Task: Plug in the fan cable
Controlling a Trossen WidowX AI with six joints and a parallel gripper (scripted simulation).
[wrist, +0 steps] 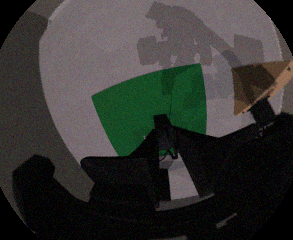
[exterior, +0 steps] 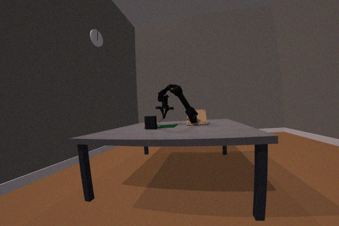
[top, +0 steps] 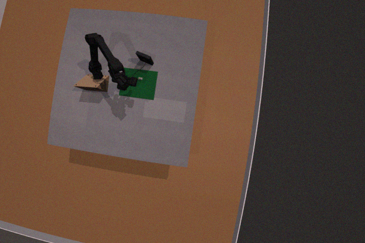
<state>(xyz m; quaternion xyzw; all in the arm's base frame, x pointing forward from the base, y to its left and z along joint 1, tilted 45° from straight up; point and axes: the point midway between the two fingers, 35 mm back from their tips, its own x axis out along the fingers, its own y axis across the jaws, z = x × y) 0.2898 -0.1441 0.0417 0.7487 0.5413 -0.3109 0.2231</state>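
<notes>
A green board [top: 144, 88] [exterior: 170, 125] [wrist: 129, 114] lies flat on the grey table [top: 116, 137] [exterior: 207, 133]. A small white four-pin header [top: 140, 78] stands near the board's far edge. The black fan [top: 144, 57] [exterior: 150, 122] stands just beyond the board. Its thin cable [exterior: 159, 121] runs up to my gripper [top: 134, 81] [exterior: 164, 116] [wrist: 162, 136]. The gripper is shut on the dark plug [wrist: 161, 124] and holds it above the board, a little short of the header in the top view. The header does not show clearly in the wrist view.
The arm's tan wooden mount [top: 92, 82] [exterior: 201, 116] [wrist: 262, 80] stands beside the board. A pale rectangle [top: 165, 110] is marked on the table past the board's near edge. The table's edges are far from the work area.
</notes>
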